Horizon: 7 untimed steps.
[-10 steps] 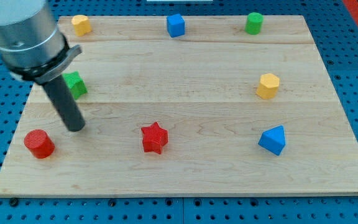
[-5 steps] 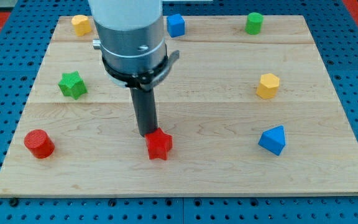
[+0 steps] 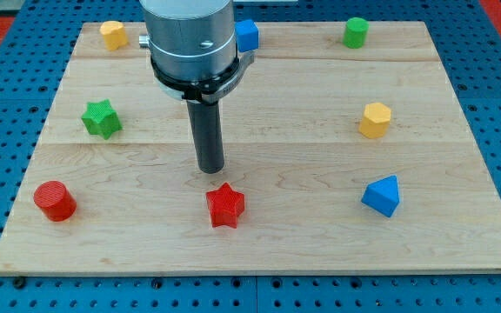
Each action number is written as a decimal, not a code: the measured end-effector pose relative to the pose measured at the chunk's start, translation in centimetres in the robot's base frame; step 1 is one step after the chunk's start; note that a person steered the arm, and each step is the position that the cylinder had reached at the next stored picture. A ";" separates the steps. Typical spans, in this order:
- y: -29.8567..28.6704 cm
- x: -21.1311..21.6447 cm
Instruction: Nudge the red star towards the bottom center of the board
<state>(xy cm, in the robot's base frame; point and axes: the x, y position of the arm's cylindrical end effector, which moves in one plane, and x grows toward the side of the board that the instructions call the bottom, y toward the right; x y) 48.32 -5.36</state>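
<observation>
Red star (image 3: 225, 205): near the board's bottom edge, left of centre. My tip (image 3: 211, 169): bare, holding nothing, just above the star, apart.

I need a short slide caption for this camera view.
My tip stands just above the red star, apart from it.

The red star (image 3: 225, 205) is a small, chunky block with short points and a ridged top face, bright red all over. It lies flat on the wooden board (image 3: 303, 165), in the lower part of it and a little to the view's left of the middle. It sits well clear of the board's bottom edge. My tip (image 3: 211, 169) stands just above it toward the view's top, close but not touching.
</observation>
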 end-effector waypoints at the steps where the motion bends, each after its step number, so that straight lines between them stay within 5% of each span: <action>1: 0.0 0.0; 7: -0.2 -3.5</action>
